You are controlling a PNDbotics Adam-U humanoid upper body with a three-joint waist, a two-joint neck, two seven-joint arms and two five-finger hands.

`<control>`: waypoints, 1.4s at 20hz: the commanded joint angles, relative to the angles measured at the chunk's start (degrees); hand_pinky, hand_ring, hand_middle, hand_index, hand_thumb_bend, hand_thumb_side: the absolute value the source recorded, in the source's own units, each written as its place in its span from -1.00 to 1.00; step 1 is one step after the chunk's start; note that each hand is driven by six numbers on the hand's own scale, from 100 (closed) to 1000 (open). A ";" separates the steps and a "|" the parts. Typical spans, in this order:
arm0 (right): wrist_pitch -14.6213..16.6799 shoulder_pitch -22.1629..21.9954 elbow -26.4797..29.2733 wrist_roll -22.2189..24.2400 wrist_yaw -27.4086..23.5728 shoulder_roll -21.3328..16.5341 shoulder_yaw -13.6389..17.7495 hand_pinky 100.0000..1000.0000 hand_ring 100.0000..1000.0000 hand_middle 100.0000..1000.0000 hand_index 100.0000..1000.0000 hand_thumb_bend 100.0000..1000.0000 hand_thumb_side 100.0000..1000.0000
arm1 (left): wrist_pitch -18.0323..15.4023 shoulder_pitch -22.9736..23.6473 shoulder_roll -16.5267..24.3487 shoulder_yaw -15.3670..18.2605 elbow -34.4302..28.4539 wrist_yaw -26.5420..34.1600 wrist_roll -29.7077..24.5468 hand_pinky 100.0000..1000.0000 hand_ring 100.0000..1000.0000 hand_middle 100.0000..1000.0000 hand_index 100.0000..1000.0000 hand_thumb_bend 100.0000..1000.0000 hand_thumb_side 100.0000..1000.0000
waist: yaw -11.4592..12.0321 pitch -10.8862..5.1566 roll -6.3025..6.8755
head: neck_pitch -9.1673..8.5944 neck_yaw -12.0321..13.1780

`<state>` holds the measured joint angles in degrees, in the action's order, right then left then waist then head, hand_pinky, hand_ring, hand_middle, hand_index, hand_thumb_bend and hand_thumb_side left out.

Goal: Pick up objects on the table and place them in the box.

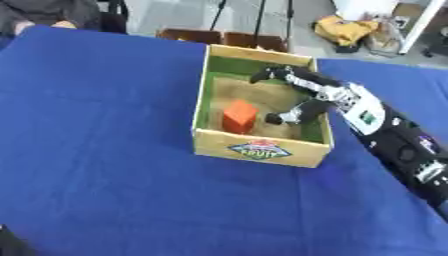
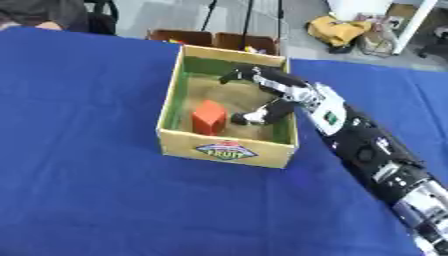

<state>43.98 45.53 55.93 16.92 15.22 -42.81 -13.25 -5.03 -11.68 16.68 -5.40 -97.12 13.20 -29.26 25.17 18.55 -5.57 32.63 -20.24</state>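
Blue cloth [image 1: 105,150] is covering the whole table, with floor clutter lying beyond its far edge. Sitting near the middle is an open cardboard box with green inner walls and a fruit label on its front [image 1: 261,149]. An orange block [image 1: 239,116] is standing on the box floor, toward the near left side. The robot's right hand [image 1: 308,95] is reaching over the right wall into the box, fingers spread apart and curving downward, thumb pointing toward the block but not touching it, holding nothing. That spread posture probably suits a release inside the walls. No other loose objects are showing on the cloth. The left hand is barely showing, at the bottom-left corner.
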 commanded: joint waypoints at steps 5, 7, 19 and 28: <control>-0.68 -1.42 8.08 -2.03 -5.32 -4.63 0.21 0.80 0.80 0.56 0.85 -0.13 0.05 | -0.02 0.48 0.82 0.83 -0.29 -0.20 0.36 0.15 -0.02 -0.33 0.09 -0.42 1.00 | -2.38 -1.96 0.76 | -0.24 0.99; -2.09 -2.18 10.83 -1.89 -8.70 -5.77 0.21 0.79 0.78 0.53 0.84 -0.19 -0.02 | -0.05 0.82 1.00 0.99 -0.22 -0.26 0.50 0.15 -0.02 -0.33 0.09 -0.42 1.00 | -3.37 -2.31 0.86 | -0.10 1.29; -9.79 -8.57 29.35 -1.29 -27.81 -12.43 3.89 0.69 0.67 0.39 0.77 -0.42 -0.33 | -0.17 2.23 1.77 2.28 -0.03 -0.48 1.57 0.15 -0.02 -0.33 0.09 -0.41 1.00 | -11.06 -3.07 1.64 | -0.33 3.97; -11.61 -14.29 33.95 -4.27 -30.30 -14.23 6.28 0.65 0.61 0.28 0.69 -0.62 -0.39 | -0.39 2.59 1.69 3.30 -0.11 -0.65 2.64 0.15 -0.01 -0.33 0.10 -0.43 1.00 | -14.15 -2.42 2.48 | -0.94 6.04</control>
<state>32.61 30.90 88.94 13.11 -14.32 -54.29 -8.27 -5.35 -8.84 17.24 -2.72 -96.46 12.61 -26.92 10.92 16.95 -3.44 32.43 -14.45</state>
